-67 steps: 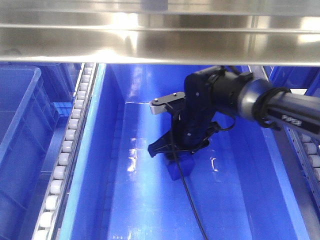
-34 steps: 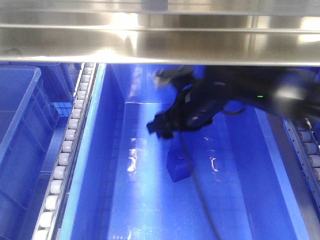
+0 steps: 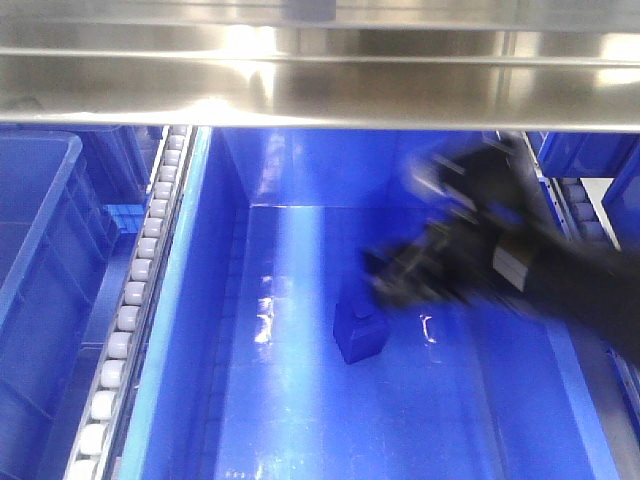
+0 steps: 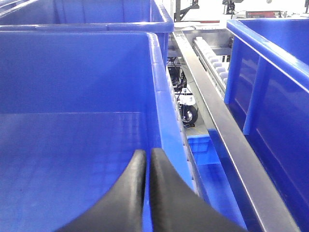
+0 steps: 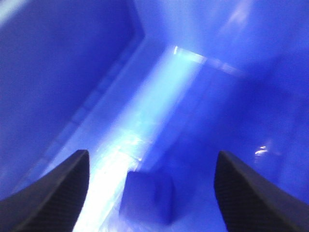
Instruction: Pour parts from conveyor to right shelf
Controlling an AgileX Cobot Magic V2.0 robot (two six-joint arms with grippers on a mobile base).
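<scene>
One of the parts, a small blue block (image 3: 358, 335), lies alone on the floor of a deep blue bin (image 3: 250, 400) in the right shelf (image 3: 320, 90). The right wrist view shows the same block (image 5: 147, 195) low between the fingers. My right gripper (image 5: 152, 153) is open, hanging above the block without touching it. From the front, that gripper (image 3: 395, 280) is a dark blur just right of and above the block. My left gripper (image 4: 146, 154) is shut and empty over the floor of another blue bin (image 4: 72, 96). The conveyor is out of view.
A grey roller track (image 3: 140, 300) runs left of the bin, and another blue bin (image 3: 40, 280) stands beyond it. A steel rail (image 4: 217, 121) and a further blue bin (image 4: 275, 72) lie right of my left gripper. A caster wheel (image 4: 189, 113) shows below.
My right gripper was low over the block, then lifted and pulled back to the right. The block stays where it was on the bin floor.
</scene>
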